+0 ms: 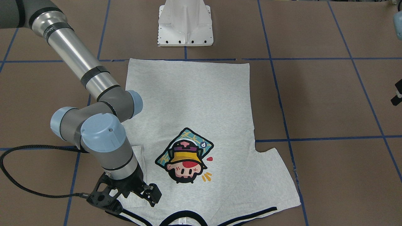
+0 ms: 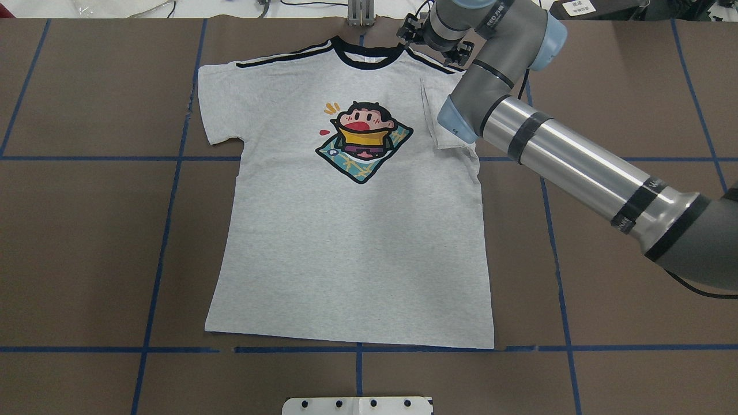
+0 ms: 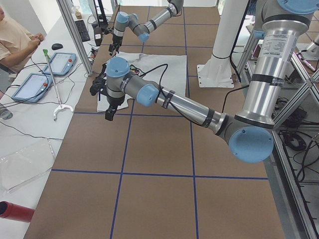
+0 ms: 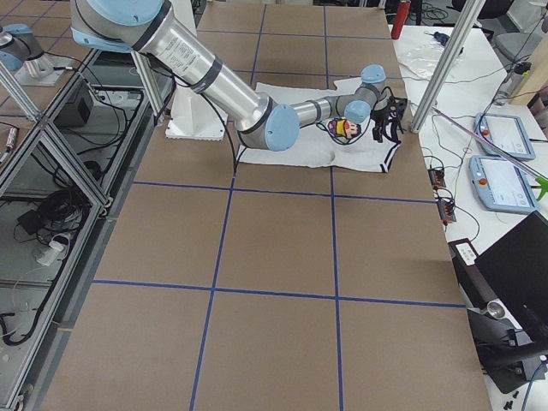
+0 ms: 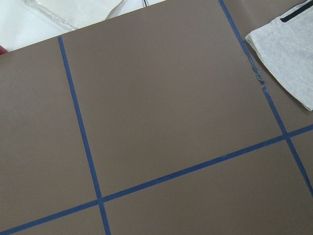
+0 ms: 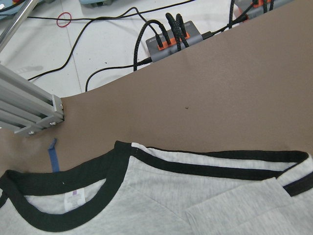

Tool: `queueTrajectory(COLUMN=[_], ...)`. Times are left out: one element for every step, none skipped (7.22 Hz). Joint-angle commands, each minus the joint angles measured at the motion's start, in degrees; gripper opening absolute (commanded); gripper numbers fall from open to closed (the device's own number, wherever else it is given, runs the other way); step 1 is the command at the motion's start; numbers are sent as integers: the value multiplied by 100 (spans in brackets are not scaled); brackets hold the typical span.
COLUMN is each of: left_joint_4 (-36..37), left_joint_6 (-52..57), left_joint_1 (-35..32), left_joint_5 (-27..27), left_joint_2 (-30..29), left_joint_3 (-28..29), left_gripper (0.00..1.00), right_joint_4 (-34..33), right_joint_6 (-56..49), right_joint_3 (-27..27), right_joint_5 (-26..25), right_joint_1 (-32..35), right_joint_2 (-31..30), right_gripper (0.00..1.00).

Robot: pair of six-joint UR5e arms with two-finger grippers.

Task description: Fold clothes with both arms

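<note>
**Right sleeve lay turned in; left sleeve flat and nearest the left arm**

I found the T-shirt (image 2: pixel 351 242) lying print-up on the table (image 2: pixel 86 230). Its long axis ran straight out from the robot, with the hem nearest the white base (image 2: pixel 357 405) and the collar (image 2: pixel 366 57) at the far edge.

On the robot's right side, the right sleeve (image 2: pixel 447 124) lay folded inward on top of the body panel. The left sleeve (image 2: pixel 216 104) lay spread flat, out to the side.

The right gripper (image 1: pixel 125 193) hung low over the right shoulder of the shirt, just beside the collar. Its wrist view showed the collar and the black shoulder stripe directly below, but none of the fingers. Its jaws were apart. I saw no cloth lifted beneath it.

The left gripper (image 3: pixel 108 113) hung over bare table, off the cloth and beyond the outer edge of the left sleeve. In its wrist view that sleeve showed only at the upper right corner. Its jaws were apart too.

In my judgement the coming move turns on the left sleeve. It lies between the left gripper and the shirt's centre line, and the left arm is clearly nearer to it. The fold would therefore run across the shirt's long axis, toward the print.
</note>
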Motion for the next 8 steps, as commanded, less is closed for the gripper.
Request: queueTrajectory(left_joint_4=[-1404, -2272, -3542, -4094, -4117, -4196, -4597, -4966], left_joint_6=[-1708, -2324, -3088, -3208, -3210, -3210, -3218, -3218], left_joint_1=[904, 1457, 1863, 2015, 2017, 2034, 2043, 2165], left_joint_5=[-1, 34, 426, 943, 1053, 1289, 1396, 1771], left_joint_2=[-725, -1416, -1884, -2333, -2659, -2906, -3344, -3505], left_joint_3=[1164, 2275, 3339, 4237, 4707, 5147, 5995, 6578], left_gripper=[99, 100, 99, 99, 99, 99, 96, 89], right_joint_4=[-342, -343, -421, -396, -352, -352, -317, -316], right_joint_6=[-46, -55, -63, -63, -55, -46, -55, -55], right_joint_3=[1431, 1775, 2379, 3046, 3558, 3824, 3966, 4037], right_joint_5=[663, 971, 1148, 1324, 1456, 1414, 1413, 1378], right_joint_1=[163, 242, 382, 522, 541, 541, 550, 550], right_joint_2=[-889, -1179, -1660, -2239, -2767, -2999, -3210, -3290], right_gripper=[100, 100, 100, 100, 100, 100, 100, 100])
